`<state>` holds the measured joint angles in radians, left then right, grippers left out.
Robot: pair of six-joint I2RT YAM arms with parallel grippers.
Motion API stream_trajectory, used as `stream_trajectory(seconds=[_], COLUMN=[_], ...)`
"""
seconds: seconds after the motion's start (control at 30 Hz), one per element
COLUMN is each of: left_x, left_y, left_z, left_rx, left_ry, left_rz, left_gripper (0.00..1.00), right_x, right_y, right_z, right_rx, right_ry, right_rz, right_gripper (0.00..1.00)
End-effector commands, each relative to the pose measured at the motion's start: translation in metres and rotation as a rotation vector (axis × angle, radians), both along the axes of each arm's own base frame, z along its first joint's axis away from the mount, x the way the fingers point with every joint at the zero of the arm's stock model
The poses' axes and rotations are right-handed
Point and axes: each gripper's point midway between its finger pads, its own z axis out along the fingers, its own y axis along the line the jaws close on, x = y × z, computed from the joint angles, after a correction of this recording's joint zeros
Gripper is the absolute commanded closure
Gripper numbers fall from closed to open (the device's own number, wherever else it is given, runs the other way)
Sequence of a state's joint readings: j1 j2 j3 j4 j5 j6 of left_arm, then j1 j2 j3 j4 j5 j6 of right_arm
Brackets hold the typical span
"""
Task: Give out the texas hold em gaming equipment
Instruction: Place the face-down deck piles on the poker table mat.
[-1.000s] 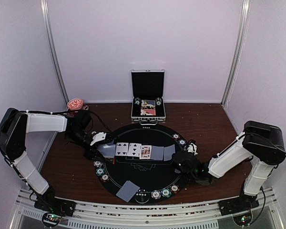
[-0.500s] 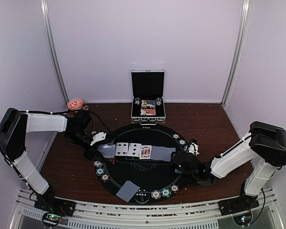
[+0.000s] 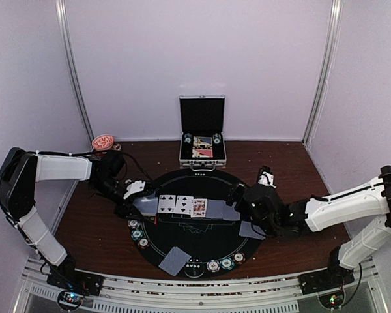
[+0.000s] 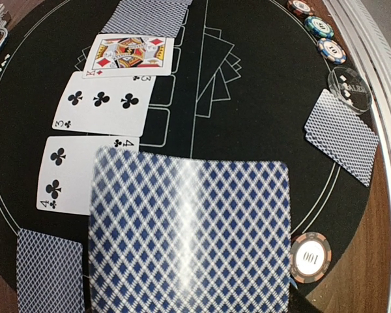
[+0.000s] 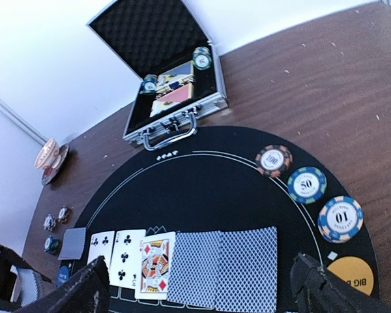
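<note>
Right gripper has swung away from the dealt card, jaws apart; the deck, clamped in the left gripper, lies well to its left.

An open silver case stands at the bench's far edge; a red-patterned dish sits at its far left corner.
</note>
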<state>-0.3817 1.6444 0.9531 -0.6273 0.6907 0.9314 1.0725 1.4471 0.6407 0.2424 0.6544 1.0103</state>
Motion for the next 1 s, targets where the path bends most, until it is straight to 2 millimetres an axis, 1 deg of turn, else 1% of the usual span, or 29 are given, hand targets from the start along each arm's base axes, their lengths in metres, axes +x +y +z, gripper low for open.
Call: stream_trajectory(seconds=[0.0,0.03,0.1,0.2,0.27,0.33,0.43,0.53,0.63,0.83,0.97], left_x=[0.007,0.008,0.013,0.02,0.026,0.032,0.045,0.06,0.073,0.092,0.104], left_y=[-0.001,-0.001,0.001,0.004,0.007,0.013,0.023,0.039,0.063,0.11,0.144], left_z=[0.0,0.001,0.001,0.006,0.009,0.013,0.02,0.026,0.024,0.01,0.009], left_rx=[-0.005,-0.004,0.001,0.0,0.0,0.0,0.006,0.013,0.031,0.044,0.033], left_ry=[-0.015,-0.018,-0.026,-0.04,-0.047,-0.054,-0.064,-0.066,-0.052,-0.002,0.014], left_rz=[0.015,0.02,0.04,0.071,0.092,0.117,0.172,0.235,0.314,0.474,0.583], left_gripper=[0.42,0.42,0.42,0.42,0.42,0.42,0.42,0.42,0.42,0.42,0.43], right_x=[-0.001,-0.001,-0.001,0.001,0.005,0.01,0.015,0.02,0.023,0.024,0.017], right_y=[-0.004,-0.007,-0.014,-0.03,-0.042,-0.049,-0.056,-0.06,-0.054,-0.028,-0.015], right_z=[0.022,0.031,0.041,0.048,0.048,0.048,0.044,0.04,0.033,0.018,0.007], right_rx=[-0.096,-0.068,-0.037,-0.07,-0.119,-0.149,-0.166,-0.183,-0.184,-0.143,-0.104], right_ry=[0.033,0.03,0.034,0.048,0.067,0.091,0.118,0.135,0.155,0.184,0.217], right_rz=[0.123,0.142,0.173,0.182,0.174,0.188,0.216,0.236,0.274,0.378,0.44], right_gripper=[0.0,0.0,0.0,0.0,0.0,0.0,0.0,0.0,0.0,0.0,0.0])
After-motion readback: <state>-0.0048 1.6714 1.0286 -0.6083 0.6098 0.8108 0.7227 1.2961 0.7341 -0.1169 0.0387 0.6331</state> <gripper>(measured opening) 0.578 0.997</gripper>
